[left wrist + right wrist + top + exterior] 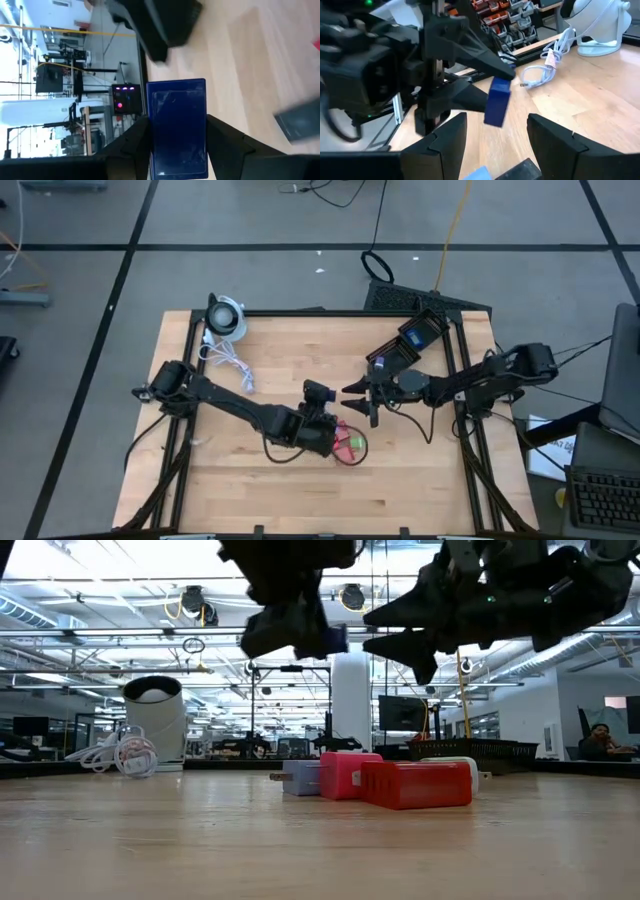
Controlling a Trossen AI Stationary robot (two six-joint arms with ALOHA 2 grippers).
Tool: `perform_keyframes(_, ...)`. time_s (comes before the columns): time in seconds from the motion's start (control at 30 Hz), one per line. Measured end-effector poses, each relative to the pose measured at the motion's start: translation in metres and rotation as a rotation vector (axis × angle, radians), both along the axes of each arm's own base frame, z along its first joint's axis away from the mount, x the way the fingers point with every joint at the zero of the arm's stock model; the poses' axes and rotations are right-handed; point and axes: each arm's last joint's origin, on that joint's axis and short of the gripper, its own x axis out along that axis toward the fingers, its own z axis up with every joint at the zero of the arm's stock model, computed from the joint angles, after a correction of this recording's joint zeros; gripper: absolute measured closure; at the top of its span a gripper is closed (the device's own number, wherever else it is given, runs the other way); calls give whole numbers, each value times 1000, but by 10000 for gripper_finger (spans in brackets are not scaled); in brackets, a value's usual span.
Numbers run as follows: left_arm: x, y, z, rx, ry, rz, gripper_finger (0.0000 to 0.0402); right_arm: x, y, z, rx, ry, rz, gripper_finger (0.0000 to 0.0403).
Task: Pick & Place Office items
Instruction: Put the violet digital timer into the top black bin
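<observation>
Blue block (177, 127) clamped in left tool (175, 145); right tool (492, 135) apart, apparently facing it nearby.

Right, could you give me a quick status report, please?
Left hand shut on blue block, raised. Right hand open, facing it, close by. Other blocks together on table below. Blue block between the hands.

- A dark blue flat block (177, 127) is held in the air between the fingers of the left gripper (492, 87), above the table.
- A red block (416, 783), a pink block (342, 774) and a pale lilac block (300, 778) lie touching together on the table, near its middle.
</observation>
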Motion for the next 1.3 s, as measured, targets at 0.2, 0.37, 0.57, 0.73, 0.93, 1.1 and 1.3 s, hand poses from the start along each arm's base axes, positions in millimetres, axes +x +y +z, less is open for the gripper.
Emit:
perform_keyframes(0.2, 9, 2, 5, 3, -36, -42, 250, 13, 0, -2, 0, -4, 2, 206)
perform_keyframes(0.37, 9, 3, 5, -26, -45, -46, 250, 16, 1, 1, 1, -14, 6, 206)
perform_keyframes(0.57, 12, 1, 7, -42, -89, -46, 250, 16, 1, 0, 23, -8, 3, 208)
perform_keyframes(0.73, 13, 1, 7, -49, -100, -44, 250, 16, 1, 0, 30, -6, 2, 243)
perform_keyframes(0.93, 13, 0, 7, -101, -113, -52, 250, 16, 1, 0, 30, -9, 4, 323)
perform_keyframes(1.1, 12, 0, 6, -114, -129, -36, 250, 16, 1, 0, 41, -9, 5, 348)
perform_keyframes(1.3, 11, -13, 10, -147, -249, 9, 187, 15, 1, 1, -16, -15, 10, 350)
